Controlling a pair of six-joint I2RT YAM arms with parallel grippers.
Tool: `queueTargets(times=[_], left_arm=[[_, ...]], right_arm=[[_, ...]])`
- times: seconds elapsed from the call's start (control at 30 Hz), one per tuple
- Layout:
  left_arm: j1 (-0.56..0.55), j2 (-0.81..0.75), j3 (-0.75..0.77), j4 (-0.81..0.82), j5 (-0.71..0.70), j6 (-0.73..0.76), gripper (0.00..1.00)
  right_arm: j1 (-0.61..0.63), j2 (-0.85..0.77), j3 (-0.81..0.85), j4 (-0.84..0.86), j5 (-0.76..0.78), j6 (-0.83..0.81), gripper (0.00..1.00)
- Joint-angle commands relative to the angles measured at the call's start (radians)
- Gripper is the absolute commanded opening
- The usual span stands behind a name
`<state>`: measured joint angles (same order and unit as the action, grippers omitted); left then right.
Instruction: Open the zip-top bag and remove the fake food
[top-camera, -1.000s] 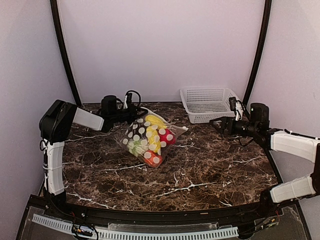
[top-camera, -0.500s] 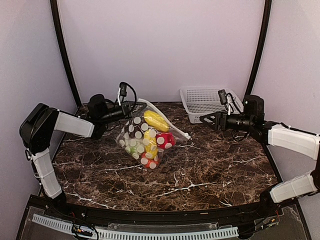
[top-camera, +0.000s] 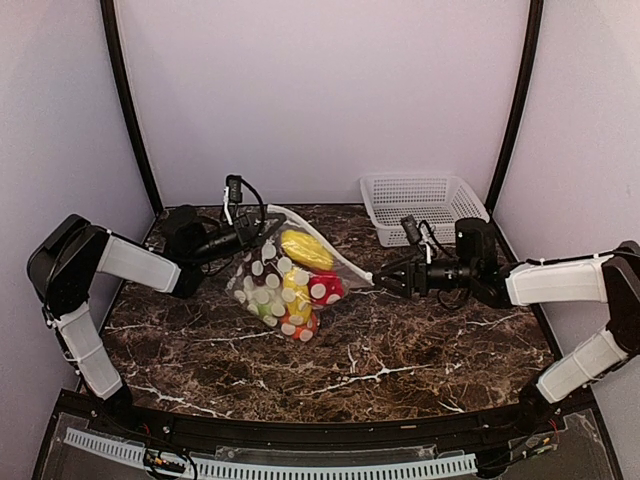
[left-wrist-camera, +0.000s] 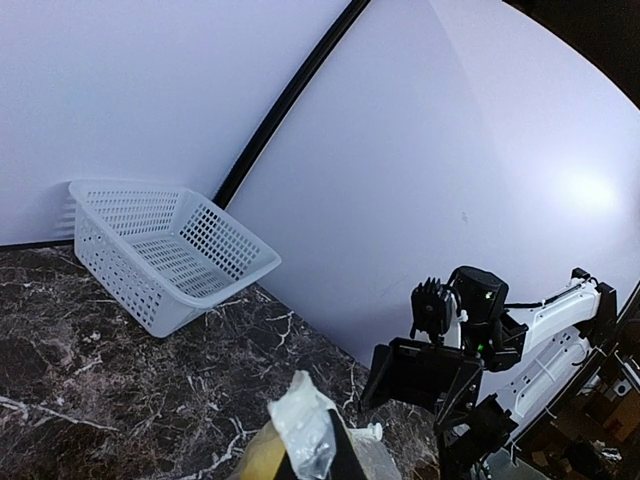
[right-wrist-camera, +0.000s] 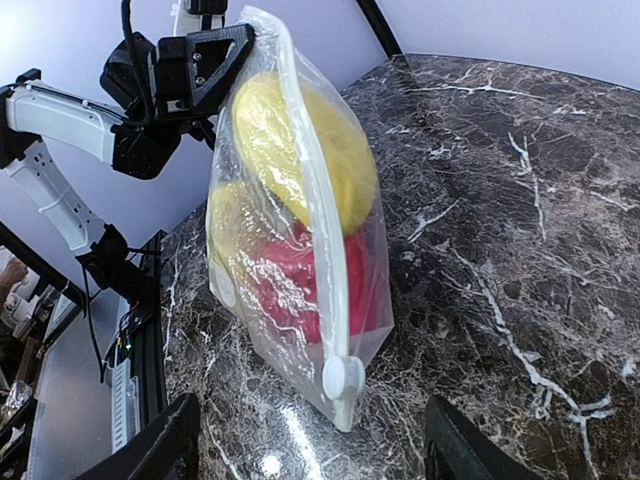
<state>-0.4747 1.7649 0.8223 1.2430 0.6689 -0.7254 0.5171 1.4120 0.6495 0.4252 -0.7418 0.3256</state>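
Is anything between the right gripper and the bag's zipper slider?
Nothing visible. The right gripper is open just short of the slider on the zip-top bag, with only bare table between them; the left gripper holds the bag's far corner.

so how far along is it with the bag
Done: the left gripper holds the bag up by one top corner. In hand: the right gripper is open, just short of the zip slider. Left: the zip looks shut and the toy food is all inside, so opening and emptying remain.
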Motion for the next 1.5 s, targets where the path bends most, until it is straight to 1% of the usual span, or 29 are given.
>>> queueTargets(times=[0.0, 0.17, 0.27, 0.37, 0.5, 0.53, 0.57, 0.6, 0.67, 0.77, 0.97, 1.03, 1.07, 1.1, 1.13, 1.17, 1.2, 1.23, 1.27, 1.3, 1.33, 1.37, 1.4, 1.43, 1.47], left_arm=[[-0.004, -0.064, -0.02, 0.089, -0.013, 0.01, 0.01], [-0.003, -0.07, -0.02, 0.086, -0.013, 0.014, 0.01], [-0.004, -0.07, -0.021, 0.085, -0.013, 0.015, 0.01], [-0.004, -0.07, -0.024, 0.089, -0.015, 0.016, 0.01], [-0.004, -0.069, -0.024, 0.092, -0.017, 0.015, 0.01], [-0.004, -0.067, -0.023, 0.092, -0.018, 0.015, 0.01], [-0.004, -0.066, -0.022, 0.093, -0.019, 0.013, 0.01], [-0.004, -0.064, -0.021, 0.094, -0.019, 0.013, 0.01], [-0.003, -0.06, -0.017, 0.094, -0.019, 0.012, 0.01], [-0.004, -0.059, -0.014, 0.094, -0.022, 0.013, 0.01], [-0.004, -0.082, -0.018, 0.055, -0.026, 0.048, 0.02], [-0.004, -0.108, -0.02, 0.011, -0.027, 0.085, 0.12], [-0.004, -0.119, -0.018, -0.04, -0.029, 0.12, 0.26], [-0.004, -0.148, -0.017, -0.066, -0.032, 0.14, 0.32], [-0.004, -0.166, -0.017, -0.127, -0.04, 0.186, 0.45], [-0.004, -0.202, -0.017, -0.161, -0.048, 0.21, 0.52], [-0.004, -0.224, -0.017, -0.233, -0.068, 0.269, 0.63], [-0.003, -0.27, -0.018, -0.275, -0.082, 0.302, 0.69], [-0.004, -0.294, -0.018, -0.355, -0.109, 0.363, 0.77], [-0.004, -0.34, -0.011, -0.399, -0.117, 0.398, 0.83], [-0.004, -0.361, -0.003, -0.494, -0.126, 0.47, 0.84], [-0.008, -0.401, 0.018, -0.544, -0.125, 0.504, 0.86], [-0.011, -0.419, 0.028, -0.646, -0.129, 0.577, 0.87], [-0.024, -0.452, 0.05, -0.692, -0.133, 0.617, 0.87], [-0.034, -0.467, 0.058, -0.779, -0.142, 0.703, 0.87]], right_arm=[[0.033, 0.044, -0.021, 0.125, -0.028, -0.008, 0.71], [0.041, 0.09, -0.02, 0.157, 0.004, -0.008, 0.68], [0.041, 0.111, -0.022, 0.19, -0.013, -0.004, 0.59], [0.042, 0.118, -0.021, 0.205, -0.031, -0.007, 0.47], [0.046, 0.125, -0.01, 0.201, -0.045, -0.024, 0.34], [0.049, 0.127, -0.004, 0.193, -0.047, -0.028, 0.28], [0.049, 0.133, 0.004, 0.182, -0.045, -0.029, 0.25], [0.05, 0.137, 0.012, 0.167, -0.049, -0.037, 0.19], [0.052, 0.139, 0.021, 0.159, -0.057, -0.042, 0.13], [0.052, 0.132, 0.025, 0.148, -0.053, -0.044, 0.01], [0.054, 0.081, 0.049, 0.072, -0.018, -0.085, 0.0], [0.056, 0.047, 0.065, 0.023, -0.002, -0.121, 0.0], [0.059, 0.028, 0.075, -0.005, 0.008, -0.141, 0.0], [0.061, 0.008, 0.089, -0.036, 0.021, -0.163, 0.0], [0.063, -0.007, 0.106, -0.088, 0.033, -0.191, 0.0], [0.067, -0.024, 0.124, -0.128, 0.05, -0.219, 0.0], [0.071, -0.037, 0.141, -0.165, 0.06, -0.247, 0.0], [0.074, -0.048, 0.159, -0.201, 0.07, -0.276, 0.0], [0.079, -0.058, 0.176, -0.233, 0.078, -0.303, 0.0], [0.083, -0.065, 0.191, -0.264, 0.084, -0.329, 0.0], [0.088, -0.072, 0.206, -0.296, 0.089, -0.361, 0.0], [0.094, -0.077, 0.219, -0.324, 0.098, -0.386, 0.0], [0.101, -0.08, 0.237, -0.353, 0.108, -0.412, 0.0], [0.107, -0.084, 0.246, -0.371, 0.115, -0.429, 0.0], [0.113, -0.089, 0.25, -0.381, 0.118, -0.442, 0.0]])
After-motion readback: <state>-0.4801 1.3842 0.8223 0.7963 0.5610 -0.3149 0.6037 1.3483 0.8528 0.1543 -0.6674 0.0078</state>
